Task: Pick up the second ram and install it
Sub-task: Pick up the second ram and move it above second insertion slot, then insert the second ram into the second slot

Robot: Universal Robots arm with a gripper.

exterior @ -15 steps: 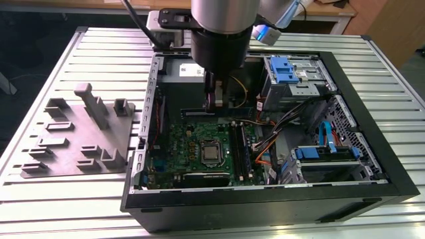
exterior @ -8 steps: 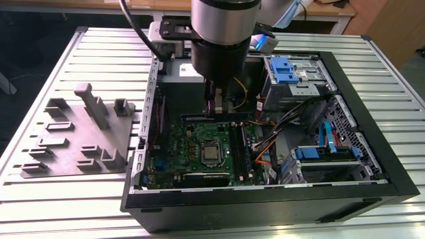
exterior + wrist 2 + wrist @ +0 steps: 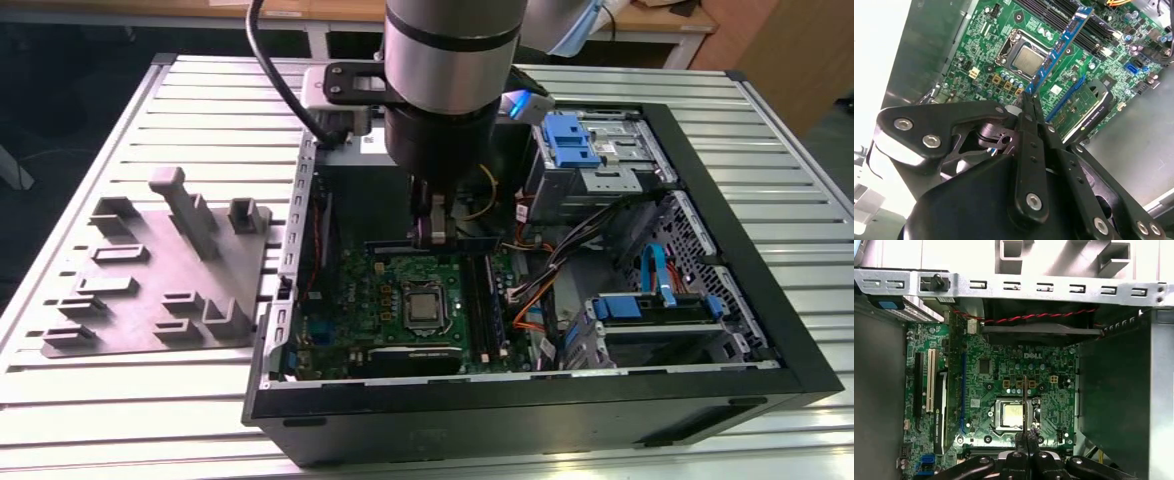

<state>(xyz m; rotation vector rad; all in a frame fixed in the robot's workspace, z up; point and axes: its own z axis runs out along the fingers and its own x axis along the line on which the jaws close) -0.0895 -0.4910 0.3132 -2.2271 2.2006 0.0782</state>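
My gripper (image 3: 431,232) hangs inside the open computer case, shut on the second ram (image 3: 1058,47), a thin dark stick with a blue face. In the second wrist view the stick juts out from between the closed fingertips (image 3: 1028,102) over the green motherboard (image 3: 979,50), crossing beside the CPU socket (image 3: 1026,57). Seen edge-on in the first wrist view, the second ram (image 3: 1025,400) is a thin line above the CPU socket (image 3: 1013,415), with the gripper (image 3: 1026,440) behind it. The stick is held above the board, near the black memory slots (image 3: 483,300).
A grey plastic tray (image 3: 160,270) with raised blocks lies on the slatted table at the exterior view's left. Inside the case (image 3: 534,400) are blue drive cages (image 3: 581,140), orange and black cables (image 3: 534,300) and an expansion card (image 3: 1086,107).
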